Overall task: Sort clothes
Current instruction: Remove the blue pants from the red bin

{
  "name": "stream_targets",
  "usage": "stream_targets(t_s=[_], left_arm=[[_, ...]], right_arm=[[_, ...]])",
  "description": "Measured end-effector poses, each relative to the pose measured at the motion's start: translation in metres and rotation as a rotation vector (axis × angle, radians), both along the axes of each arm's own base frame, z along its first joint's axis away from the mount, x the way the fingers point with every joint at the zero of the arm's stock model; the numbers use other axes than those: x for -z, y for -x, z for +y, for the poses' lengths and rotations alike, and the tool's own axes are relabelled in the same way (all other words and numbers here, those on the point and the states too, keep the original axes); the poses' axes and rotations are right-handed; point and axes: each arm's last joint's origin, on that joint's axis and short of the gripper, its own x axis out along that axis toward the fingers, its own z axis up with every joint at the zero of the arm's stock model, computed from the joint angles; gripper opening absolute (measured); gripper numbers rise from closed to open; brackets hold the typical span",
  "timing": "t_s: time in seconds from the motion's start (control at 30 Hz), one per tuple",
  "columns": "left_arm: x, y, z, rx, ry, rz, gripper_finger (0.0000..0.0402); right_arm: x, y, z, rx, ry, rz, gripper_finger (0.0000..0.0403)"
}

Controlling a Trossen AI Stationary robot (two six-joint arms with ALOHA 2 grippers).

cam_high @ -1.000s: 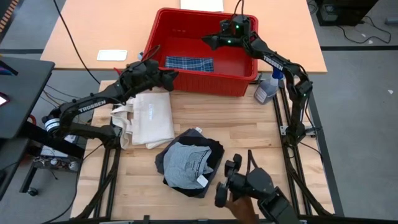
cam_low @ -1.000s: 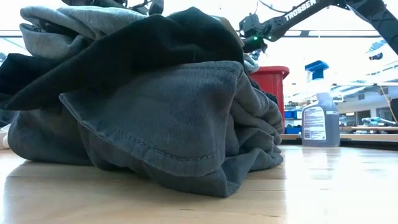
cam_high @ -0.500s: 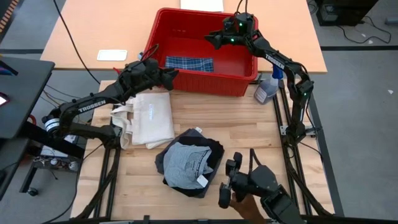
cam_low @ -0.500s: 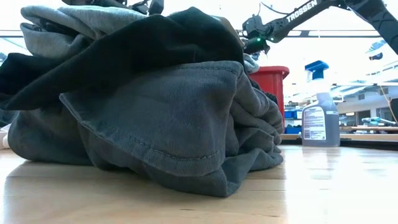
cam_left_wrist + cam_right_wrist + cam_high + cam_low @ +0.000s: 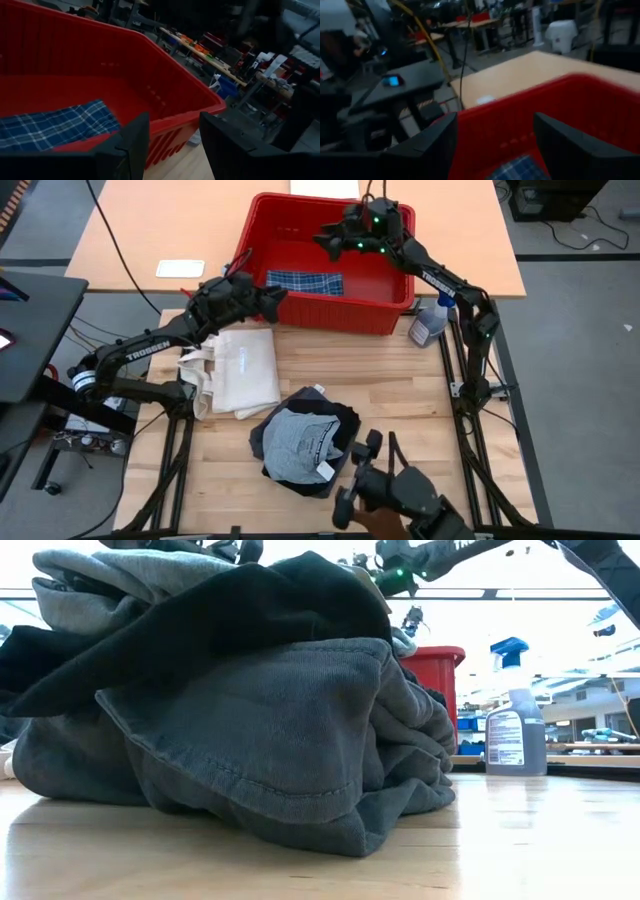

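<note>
swinging leftward over the red plastic bin (image 5: 390, 308), right gripper (image 5: 330, 242) is gaping empty; left gripper (image 5: 275, 300) is idling open at its rim. blue-and-white plaid piece (image 5: 304, 282) is lying inside; dark charcoal-grey shorts (image 5: 305, 442) are waiting.

Soft cloth shorts (image 5: 300, 442), glossy plastic bin (image 5: 390, 315), smooth wood table (image 5: 400, 395).

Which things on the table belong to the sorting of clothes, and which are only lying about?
For the job:
plaid piece, in the red bin
charcoal shorts
black piece

Lying about:
cream tote bag
spray bottle
</note>
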Motion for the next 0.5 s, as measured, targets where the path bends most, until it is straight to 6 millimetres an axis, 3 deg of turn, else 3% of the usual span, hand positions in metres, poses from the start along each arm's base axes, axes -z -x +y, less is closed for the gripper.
stream_targets(t_s=[0.07, 0.13, 0.3, 0.5], left_arm=[[0.0, 0.001, 0.002, -0.006, -0.016, 0.012, 0.0176], [0.0, 0.003, 0.004, -0.016, -0.029, 0.021, 0.0176], [0.0, 0.01, 0.014, -0.046, -0.012, 0.009, 0.0176], [-0.001, 0.015, 0.019, 0.0, 0.032, -0.01, 0.0176]], right_arm=[[-0.004, 0.0, -0.006, 0.021, 0.001, -0.015, 0.0264], [0.005, -0.001, -0.018, 0.024, -0.04, -0.002, 0.0264], [0.068, -0.012, -0.051, 0.059, -0.195, 0.123, 0.0265], [0.123, -0.004, -0.089, 0.119, -0.336, 0.158, 0.0266]])
